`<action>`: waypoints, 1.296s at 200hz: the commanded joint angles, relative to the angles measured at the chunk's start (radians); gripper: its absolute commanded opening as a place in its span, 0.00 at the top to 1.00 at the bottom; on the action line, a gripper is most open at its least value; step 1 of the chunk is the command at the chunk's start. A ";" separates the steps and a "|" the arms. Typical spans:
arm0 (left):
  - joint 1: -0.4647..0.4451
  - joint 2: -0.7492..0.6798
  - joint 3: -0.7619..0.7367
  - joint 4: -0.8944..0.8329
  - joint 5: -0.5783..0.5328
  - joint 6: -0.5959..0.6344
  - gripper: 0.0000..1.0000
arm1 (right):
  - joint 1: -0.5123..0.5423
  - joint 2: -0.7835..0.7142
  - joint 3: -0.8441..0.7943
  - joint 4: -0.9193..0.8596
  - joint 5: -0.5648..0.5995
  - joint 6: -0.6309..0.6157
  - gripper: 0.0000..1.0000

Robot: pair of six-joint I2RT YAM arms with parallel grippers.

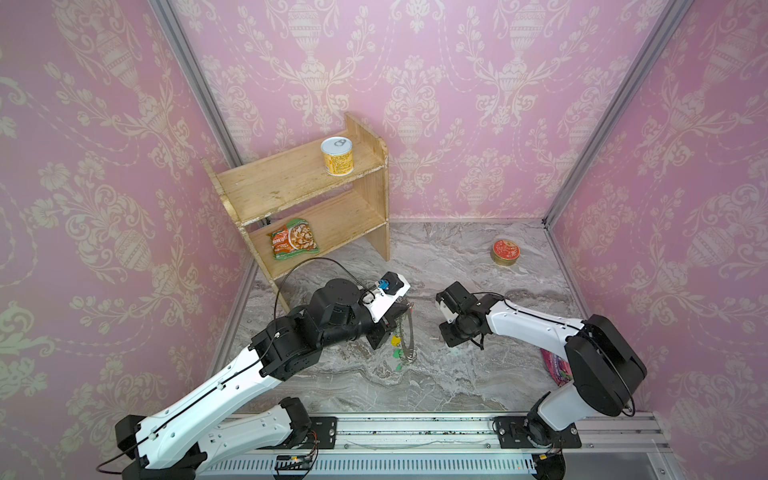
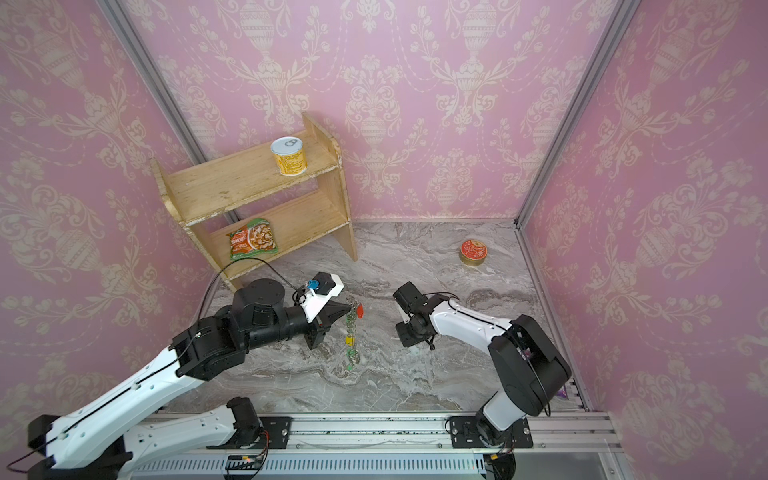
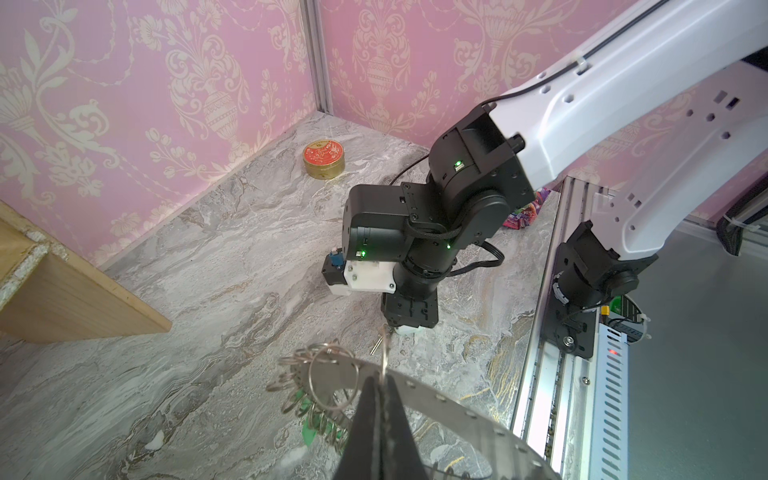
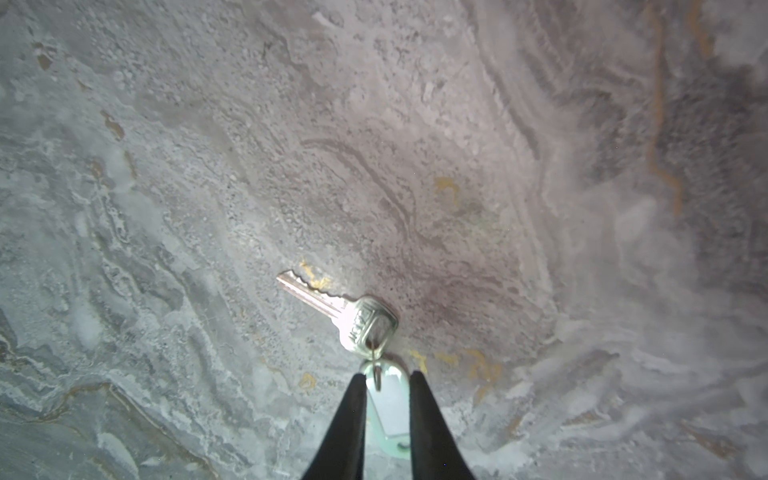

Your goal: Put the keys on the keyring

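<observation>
Left end effector (image 3: 376,376) clamped on keyring (image 3: 457,419). Right end effector (image 4: 387,376), at keyring's 3 o'clock, jaws parted astride tag (image 4: 388,409) of key (image 4: 332,307) on worktop (image 4: 208,166).

A wooden shelf (image 1: 270,187) stood upper left of centre — a yellow can (image 1: 336,156) on its top board, a snack packet (image 1: 295,239) below. A red-topped tin (image 1: 505,252) sat at right on the marble worktop (image 1: 457,374).
</observation>
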 commanded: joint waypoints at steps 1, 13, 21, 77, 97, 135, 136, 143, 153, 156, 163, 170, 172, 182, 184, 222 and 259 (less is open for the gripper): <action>0.004 0.000 0.045 0.031 0.028 0.007 1.00 | 0.004 -0.015 -0.023 -0.006 -0.007 0.021 0.79; 0.003 0.002 0.047 0.032 0.028 0.007 1.00 | 0.004 -0.014 -0.030 -0.003 -0.007 0.021 0.79; 0.003 0.002 0.047 0.033 0.029 0.006 1.00 | 0.004 -0.012 -0.034 0.001 -0.005 0.023 0.79; 0.004 0.006 0.051 0.032 0.029 0.004 1.00 | 0.004 0.003 -0.025 0.025 -0.008 0.004 0.80; 0.003 0.005 0.051 0.028 0.027 0.004 1.00 | 0.004 0.009 -0.024 0.027 -0.011 0.000 0.81; 0.002 0.005 0.052 0.028 0.028 0.004 1.00 | 0.004 0.018 -0.024 0.042 -0.018 -0.003 0.83; 0.002 0.005 0.053 0.028 0.029 0.004 1.00 | 0.004 0.018 -0.024 0.042 -0.018 -0.003 0.83; 0.002 0.007 0.053 0.027 0.029 0.005 1.00 | 0.004 0.022 -0.023 0.043 -0.021 -0.002 0.84; 0.002 0.007 0.054 0.025 0.028 0.005 1.00 | 0.004 0.026 -0.023 0.046 -0.025 -0.005 0.84; 0.002 0.007 0.054 0.026 0.028 0.004 1.00 | 0.005 0.027 -0.023 0.047 -0.025 -0.005 0.84; 0.002 0.007 0.056 0.024 0.027 0.004 1.00 | 0.004 0.029 -0.025 0.049 -0.025 -0.005 0.84; 0.001 0.006 0.056 0.024 0.027 0.004 1.00 | 0.004 0.030 -0.025 0.048 -0.022 -0.005 0.85; 0.001 0.007 0.056 0.023 0.028 0.004 1.00 | 0.005 0.028 -0.025 0.049 -0.022 -0.005 0.85; 0.002 0.005 0.057 0.022 0.028 0.004 1.00 | 0.004 0.030 -0.026 0.047 -0.019 -0.005 0.91; 0.002 0.005 0.057 0.022 0.028 0.004 1.00 | 0.004 0.029 -0.025 0.045 -0.018 -0.004 0.92; 0.000 0.005 0.061 0.019 0.027 0.004 1.00 | 0.004 -0.008 -0.032 0.030 -0.010 -0.009 1.00; -0.001 0.014 0.075 0.007 0.026 0.019 1.00 | 0.006 -0.133 -0.003 -0.043 -0.051 -0.057 1.00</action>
